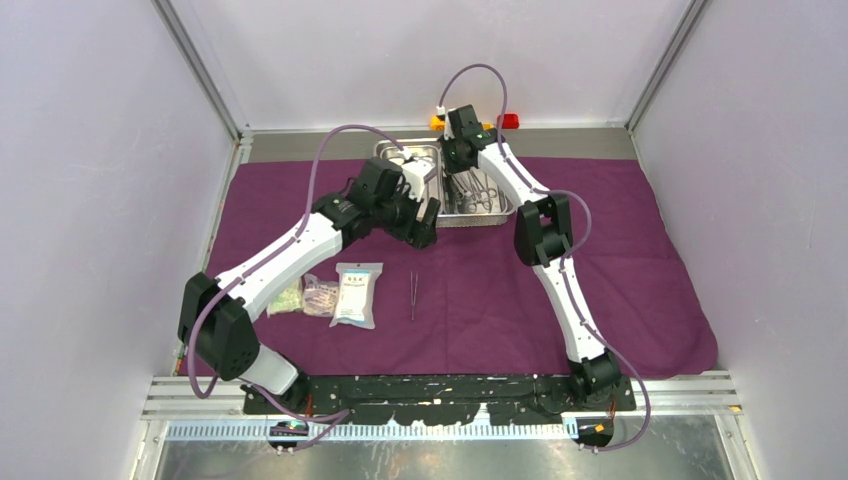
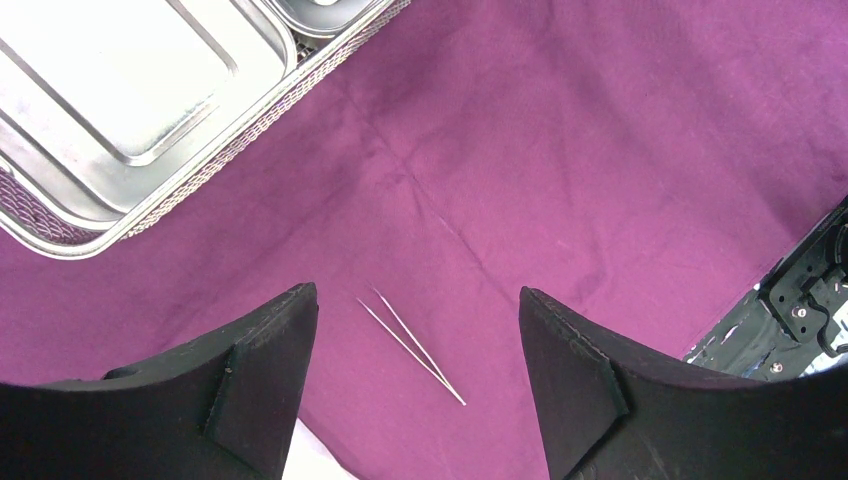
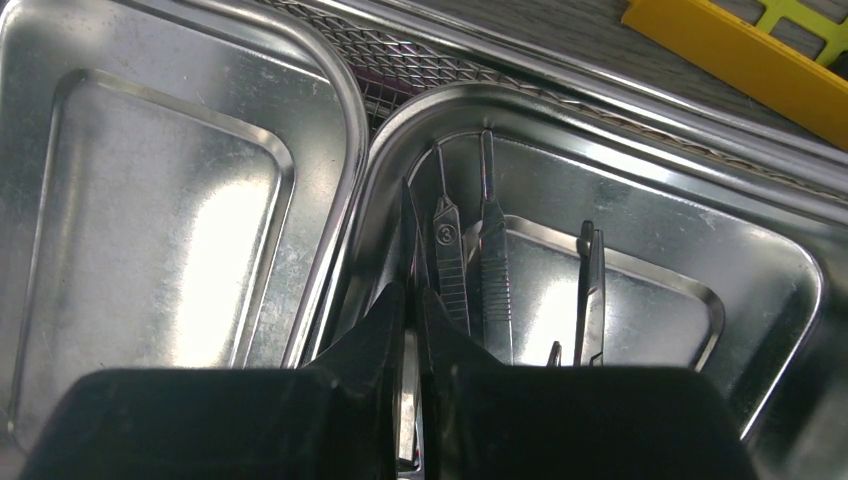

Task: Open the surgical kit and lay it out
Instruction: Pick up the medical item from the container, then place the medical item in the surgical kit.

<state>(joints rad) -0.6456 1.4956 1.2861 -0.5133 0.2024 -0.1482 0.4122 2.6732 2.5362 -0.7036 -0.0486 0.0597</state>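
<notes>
Near edge: both arm bases. On the near half of the dark-purple cloth [image 1: 620,270], which covers the bench [image 1: 560,142], lie the clear sealed packets [image 1: 357,295] on the left and, just right of them, the thin tweezers [image 1: 413,297], long axis running near to far.

Middle: the left pincer [image 2: 415,295] hangs above the cloth with its fingers spread wide and nothing between them. In its wrist view the tweezers lie on the cloth below the gap.

Far: the two-compartment steel tray [image 1: 395,152]. Its left compartment shows no instruments. The right one holds two flat handles [image 3: 465,270] and a clamp-like tool [image 3: 592,290], all lying lengthwise away from the right wrist camera. The right pincer [image 3: 413,315] is down in this compartment by the dividing wall, fingers pressed almost together on a slim steel instrument [image 3: 407,385]. How firm the hold is cannot be told.

Beyond the tray: a yellow brick [image 3: 740,60] and a red brick [image 1: 510,121], not part of the kit.

Governing relation – the instrument sits between the right pincer's fingers, its long axis along the fingers' gap. The open cloth beside the tweezers lies on the tray's near side, so the likely move is a lift clear of the rim, then a draw toward the bases. The right arm is the one in place.
</notes>
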